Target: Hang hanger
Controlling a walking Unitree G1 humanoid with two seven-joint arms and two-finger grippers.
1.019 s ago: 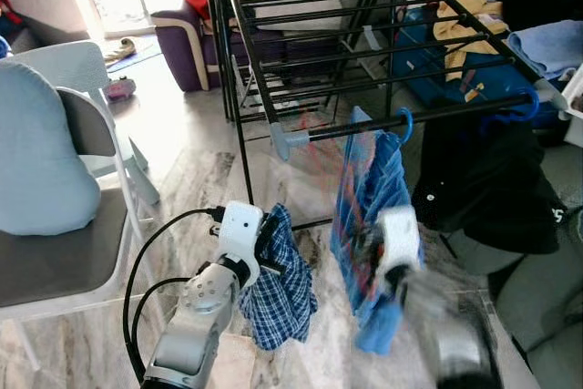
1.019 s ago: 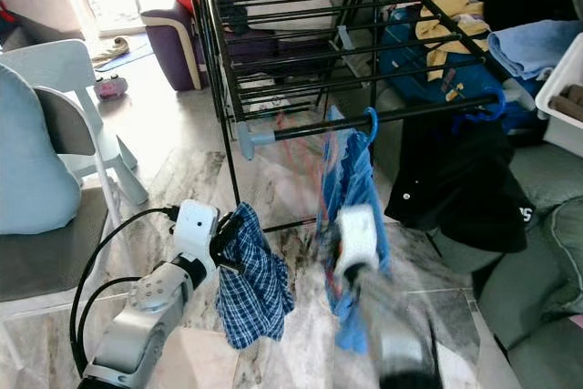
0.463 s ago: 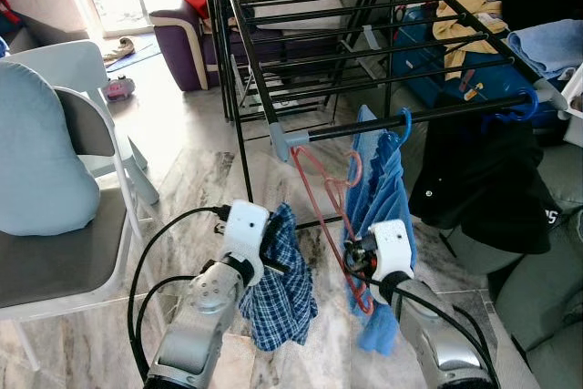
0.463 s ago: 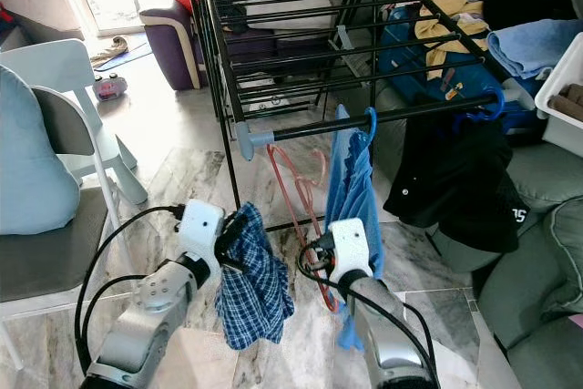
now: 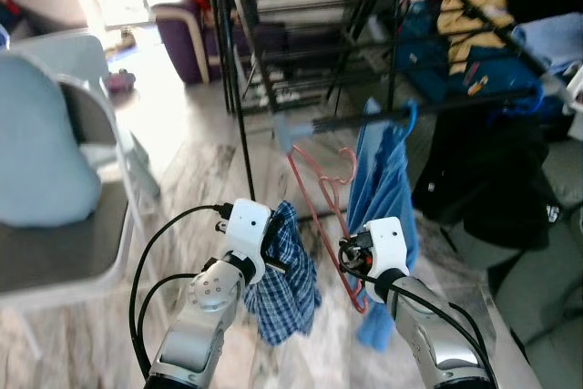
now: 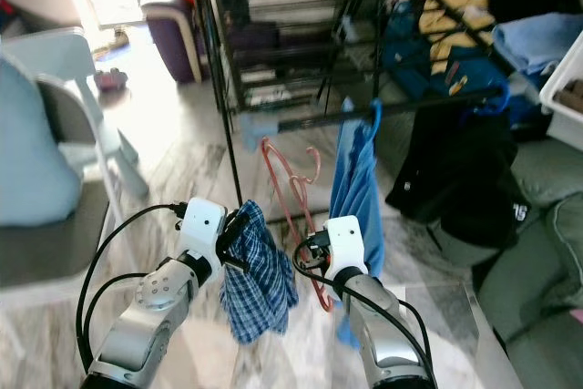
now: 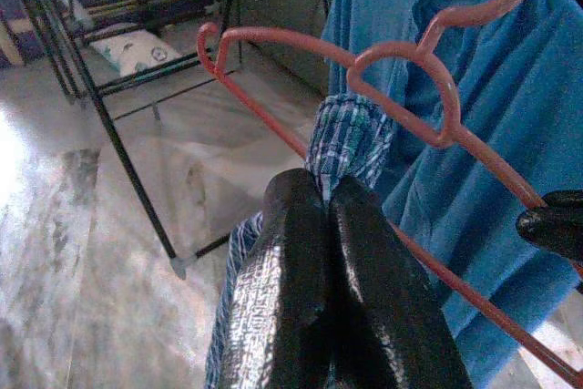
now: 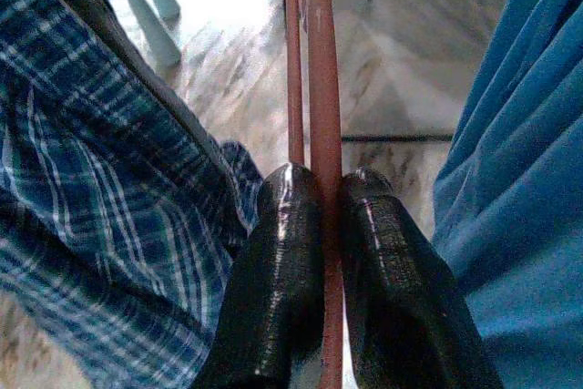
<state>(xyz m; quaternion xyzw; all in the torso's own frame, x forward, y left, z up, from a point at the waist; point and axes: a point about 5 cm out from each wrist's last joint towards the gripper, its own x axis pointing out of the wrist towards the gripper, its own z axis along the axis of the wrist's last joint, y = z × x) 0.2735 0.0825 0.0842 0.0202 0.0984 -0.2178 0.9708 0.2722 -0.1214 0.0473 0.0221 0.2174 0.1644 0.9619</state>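
— While the drying rack (image 5: 273, 61) stands ahead, what is gripped by the right gripper (image 8: 328, 190)?

— A pink hanger (image 5: 324, 198) is clamped between its two black fingers (image 8: 287, 252) by a sloping shoulder arm; the hook rises above the gripper, just below the rack's front rail and beside a blue garment (image 5: 387, 198) hung there.

— And the left gripper (image 7: 326, 202)?

— A blue checked cloth (image 5: 284, 271) is pinched in its closed fingers, just beside the hanger.
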